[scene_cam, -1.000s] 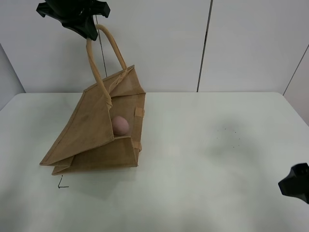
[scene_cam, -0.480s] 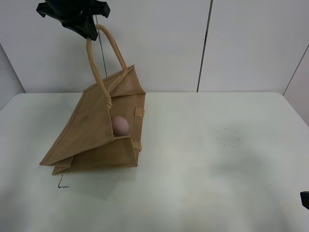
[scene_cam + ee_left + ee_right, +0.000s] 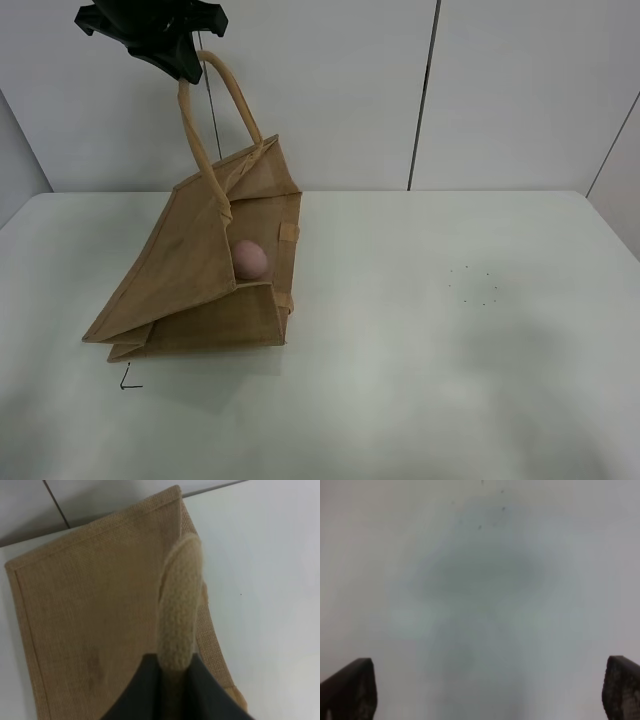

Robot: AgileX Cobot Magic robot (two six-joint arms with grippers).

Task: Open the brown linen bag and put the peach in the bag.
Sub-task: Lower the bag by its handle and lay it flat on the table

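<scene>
The small, round, dull pink-mauve peach [image 3: 249,259] sits inside the large tan-brown woven jute bag [image 3: 190,285], just within its gaping mouth and resting on the lower side. The bag lies on the left half of the pale, matte white table [image 3: 450,350]. Its lower side is flat on the surface, and its upper side is drawn up into a slanting tent, with the opening turned toward the middle of the table. One thick, light beige rolled loop handle [image 3: 222,105] rises steeply from the raised edge. The black left gripper [image 3: 186,64] is clamped tight on the top of this handle, high above the table; in the left wrist view its dark jaws press the handle from both sides. The right gripper [image 3: 486,687] appears only in its own wrist view, its fingers [image 3: 350,687] spread wide over bare table and holding nothing. Behind the table stand plain grey-white wall panels [image 3: 330,90].
</scene>
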